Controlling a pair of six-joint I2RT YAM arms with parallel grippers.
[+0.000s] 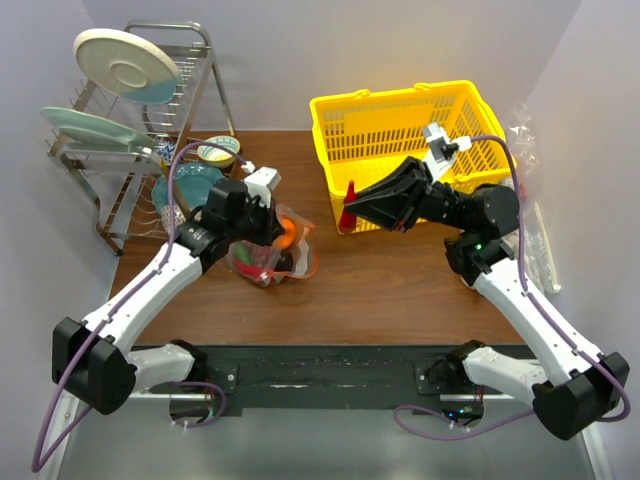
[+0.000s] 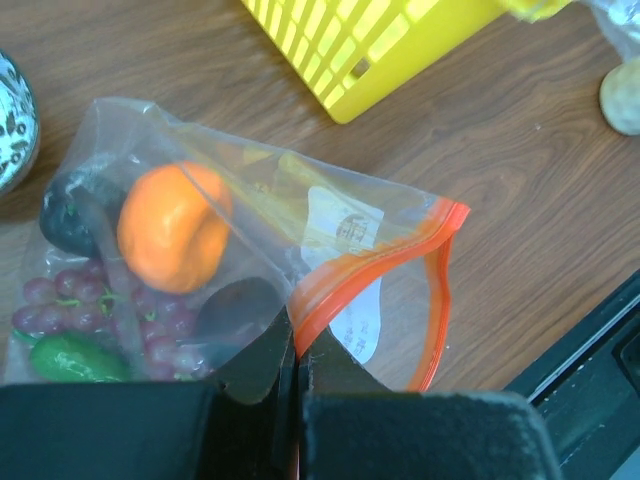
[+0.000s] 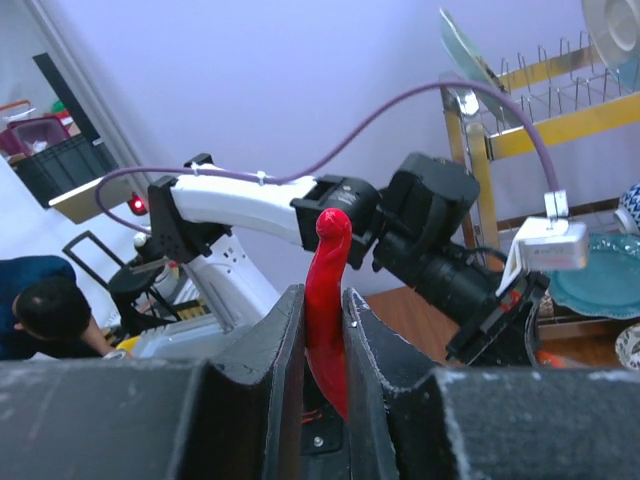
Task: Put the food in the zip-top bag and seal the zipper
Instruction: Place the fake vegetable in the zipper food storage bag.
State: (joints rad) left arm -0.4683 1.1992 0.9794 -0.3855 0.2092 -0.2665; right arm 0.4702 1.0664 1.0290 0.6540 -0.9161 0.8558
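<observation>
The clear zip-top bag (image 1: 272, 258) lies on the wooden table left of centre. In the left wrist view it holds an orange (image 2: 172, 238), dark red grapes (image 2: 90, 305), a dark round fruit (image 2: 62, 215) and a green vegetable (image 2: 72, 357); its white label (image 2: 345, 228) shows. My left gripper (image 2: 296, 345) is shut on the red-orange zipper (image 2: 375, 268) at one end of the mouth, which gapes open further along. My right gripper (image 3: 322, 300) is shut on a red chili-shaped toy (image 3: 328, 270), held in the air right of the bag (image 1: 349, 205).
A yellow basket (image 1: 400, 125) stands at the back right, close behind my right gripper. A dish rack (image 1: 130, 120) with plates and a patterned bowl (image 1: 218, 150) stand at the back left. Crinkled clear packaging (image 1: 525, 130) lies at the right wall. A pale round thing (image 2: 625, 95) lies beside the basket.
</observation>
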